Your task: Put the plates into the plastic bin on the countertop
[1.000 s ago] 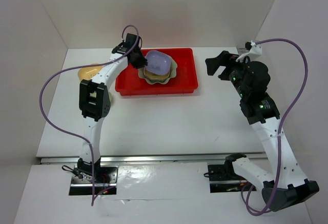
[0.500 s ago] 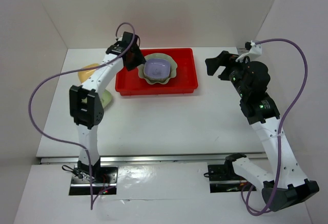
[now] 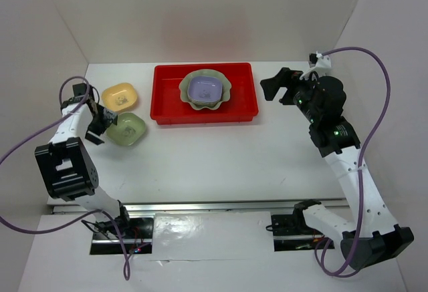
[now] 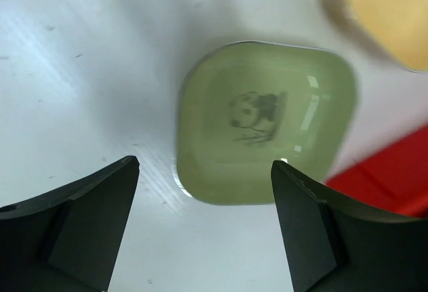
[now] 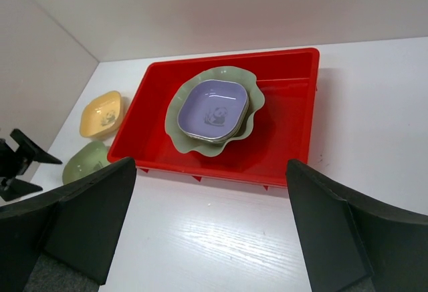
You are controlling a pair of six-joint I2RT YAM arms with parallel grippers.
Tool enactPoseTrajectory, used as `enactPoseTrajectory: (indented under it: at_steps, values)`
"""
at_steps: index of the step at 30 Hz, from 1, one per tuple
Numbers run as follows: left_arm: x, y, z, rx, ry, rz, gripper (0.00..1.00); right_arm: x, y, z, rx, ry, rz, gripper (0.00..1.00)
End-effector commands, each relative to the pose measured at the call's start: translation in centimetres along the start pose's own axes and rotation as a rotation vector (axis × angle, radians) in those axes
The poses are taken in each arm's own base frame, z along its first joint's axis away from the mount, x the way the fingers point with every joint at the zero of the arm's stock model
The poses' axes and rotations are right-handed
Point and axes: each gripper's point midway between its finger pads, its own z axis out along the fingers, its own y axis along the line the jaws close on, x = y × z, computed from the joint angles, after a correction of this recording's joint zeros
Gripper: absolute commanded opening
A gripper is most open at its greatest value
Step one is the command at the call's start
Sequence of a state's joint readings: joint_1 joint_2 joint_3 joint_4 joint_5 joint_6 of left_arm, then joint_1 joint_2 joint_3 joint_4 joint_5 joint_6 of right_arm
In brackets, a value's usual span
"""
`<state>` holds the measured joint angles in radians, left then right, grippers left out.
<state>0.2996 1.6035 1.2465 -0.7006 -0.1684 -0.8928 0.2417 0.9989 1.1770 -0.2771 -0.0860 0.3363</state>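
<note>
left wrist view: left jaws wide above the green dish (image 4: 264,121) on the table (image 4: 67,51), probably lining up a grab. yellow dish (image 4: 388,11) waits beside it. purple dish (image 3: 204,89) sits nested in the big plate (image 3: 204,106) inside the red bin (image 3: 241,101). right jaws wide, idle.

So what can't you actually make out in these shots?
- Whatever lies under the lavender dish: hidden by it, in the top and right wrist views.
- Yellow dish: blurred and cut by the frame edge in the left wrist view. Its print is too small in the top view.
- Red bin: only a corner shows past the left fingers, left wrist view.
</note>
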Motion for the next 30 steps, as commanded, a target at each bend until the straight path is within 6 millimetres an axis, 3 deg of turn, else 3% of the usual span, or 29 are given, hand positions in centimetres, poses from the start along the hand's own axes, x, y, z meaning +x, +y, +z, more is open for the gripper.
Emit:
enactPoseTrajectory:
  at_steps: [1, 4, 10, 20, 24, 25, 27, 29, 30]
  values:
    - [-0.2, 0.6, 0.5, 0.023, 0.033, -0.009, 0.93, -1.6, 1.3, -0.1, -0.06, -0.057, -0.03, 1.0]
    - [0.1, 1.5, 1.7, 0.0, 0.058, -0.016, 0.93, -1.2, 1.3, 0.2, -0.067, -0.042, -0.029, 1.0]
    - [-0.5, 0.4, 2.3, 0.058, 0.029, 0.0, 0.91, -1.2, 1.3, 0.2, -0.067, -0.043, -0.038, 1.0]
    - [3.1, 3.9, 6.2, -0.105, 0.146, -0.025, 0.76, -1.5, 1.3, -0.1, -0.062, -0.054, -0.039, 1.0]
    - [3.2, 4.4, 6.7, -0.128, 0.138, -0.041, 0.47, -1.9, 1.4, -0.2, -0.065, -0.063, -0.04, 1.0]
    - [3.5, 4.6, 6.9, -0.142, 0.152, -0.048, 0.28, -2.0, 1.3, -0.1, -0.056, -0.066, -0.039, 1.0]
    - [3.7, 5.3, 6.7, -0.171, 0.152, -0.043, 0.21, -2.1, 1.3, 0.1, -0.056, -0.066, -0.039, 1.0]
    - [3.7, 5.9, 6.6, -0.202, 0.149, -0.047, 0.0, -2.1, 1.4, 0.1, -0.057, -0.066, -0.03, 1.0]
    - [3.8, 6.7, 6.1, -0.242, 0.148, -0.049, 0.0, -2.1, 1.4, 0.1, -0.057, -0.066, -0.03, 1.0]
